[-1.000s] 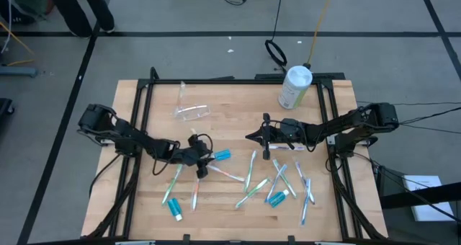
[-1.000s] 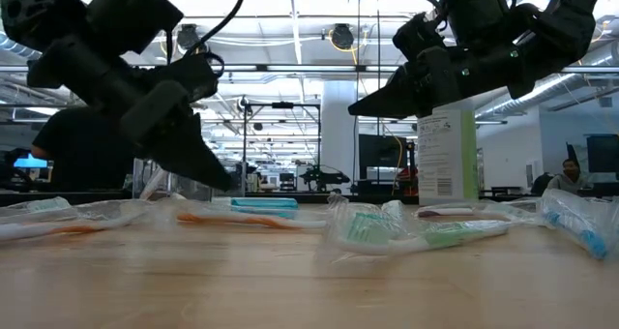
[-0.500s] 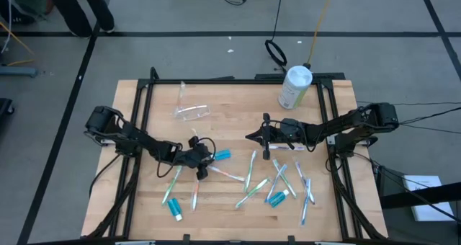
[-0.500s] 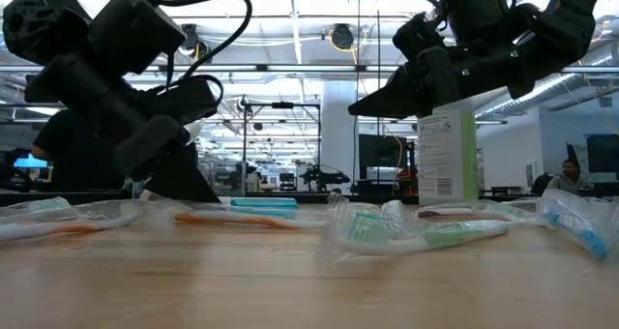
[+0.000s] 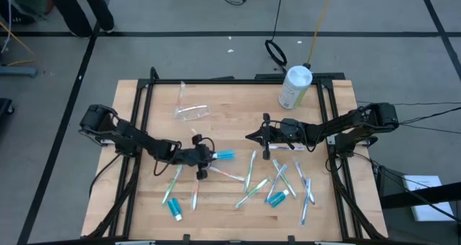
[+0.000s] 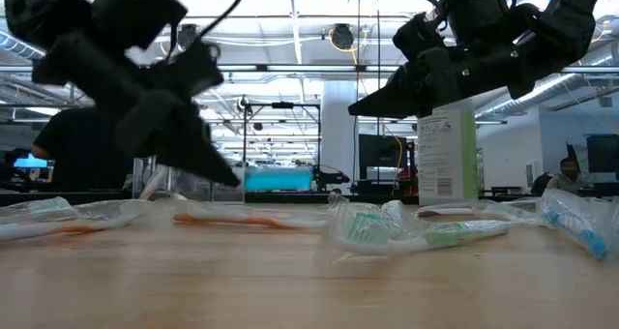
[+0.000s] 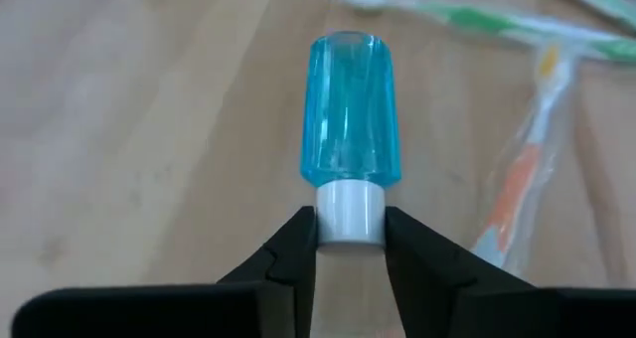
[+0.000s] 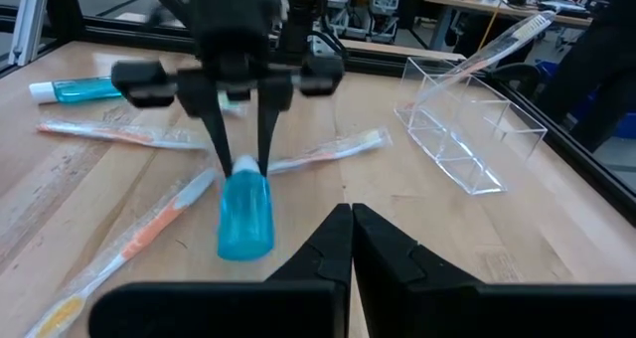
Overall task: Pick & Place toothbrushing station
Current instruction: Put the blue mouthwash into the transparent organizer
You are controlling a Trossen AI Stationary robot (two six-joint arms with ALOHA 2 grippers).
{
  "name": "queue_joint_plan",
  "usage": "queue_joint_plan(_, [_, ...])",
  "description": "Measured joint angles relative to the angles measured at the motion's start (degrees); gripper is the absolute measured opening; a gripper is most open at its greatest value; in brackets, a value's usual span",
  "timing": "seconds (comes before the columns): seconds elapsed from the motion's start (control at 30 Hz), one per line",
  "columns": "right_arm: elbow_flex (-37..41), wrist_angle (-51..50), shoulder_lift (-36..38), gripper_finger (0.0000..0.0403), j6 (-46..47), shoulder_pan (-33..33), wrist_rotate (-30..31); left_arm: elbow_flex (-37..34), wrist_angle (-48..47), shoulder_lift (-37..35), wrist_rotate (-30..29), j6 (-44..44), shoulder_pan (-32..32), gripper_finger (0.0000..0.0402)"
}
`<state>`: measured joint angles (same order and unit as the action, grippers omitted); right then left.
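My left gripper (image 5: 207, 157) is shut on a small blue toothpaste tube (image 5: 224, 156) near the table's middle. The clear plastic cup (image 5: 191, 112) lies on its side toward the far left, and it also shows in the right wrist view (image 8: 467, 129). Several thin wrapped toothbrushes (image 5: 252, 169) and two more blue tubes (image 5: 277, 197) (image 5: 175, 209) lie flat on the near half of the table. My right gripper (image 5: 248, 137) is shut and empty, hovering above the table right of the middle. My left gripper pinches the tube's white cap (image 7: 350, 219) between its two fingers. The fingers come slanting down from the table's left and lie along the tube. The blue body (image 7: 348, 109) sticks out ahead of the fingertips, and the tube (image 6: 279, 179) is level and lifted clear of the table.
A tall white canister with a green label (image 5: 295, 86) stands at the far right. One toothbrush (image 5: 181, 92) sticks out of the clear cup. A person shows in the room behind the table (image 6: 68, 155). Bare wood lies between the cup and my right gripper.
My left gripper has dipped down to the blue tube on the table, then risen with it. The tube lay on the wood before and now hangs level, clear of the table.
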<state>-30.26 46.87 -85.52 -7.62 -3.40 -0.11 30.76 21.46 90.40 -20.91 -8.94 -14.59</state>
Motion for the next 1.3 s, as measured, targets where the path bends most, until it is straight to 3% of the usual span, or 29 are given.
queue_joint_plan(0.17, [0.0, -0.2, 0.0, 0.0004, 0.6, 0.0, 0.0, 11.5, -24.8, -7.6, -0.9, 10.8, 0.7, 0.009])
queue_joint_plan(0.37, [0.0, -0.4, 0.0, 0.0004, 0.8, 0.0, 0.0, 31.1, -58.4, -9.9, -8.5, 20.3, 4.3, 0.0092])
queue_joint_plan(0.53, [0.0, -0.4, 0.0, 0.0004, 0.8, 0.0, 0.0, 41.1, -73.4, -9.1, -9.0, 30.1, 10.1, 0.0096])
queue_joint_plan(0.8, [0.0, -0.4, 0.0, 0.0004, 0.7, 0.0, 0.0, 40.9, -84.5, -9.1, -11.5, 46.0, 21.5, 0.0094])
queue_joint_plan(1.0, [0.0, -0.4, 0.0, 0.0004, 0.7, 0.0, 0.0, 37.3, -84.4, -8.9, -17.9, 63.0, 26.8, 0.0094])
queue_joint_plan(1.3, [0.0, -0.4, 0.0, 0.0004, 0.7, 0.0, 0.0, 32.3, -83.8, -8.9, -18.9, 74.4, 30.1, 0.0093])
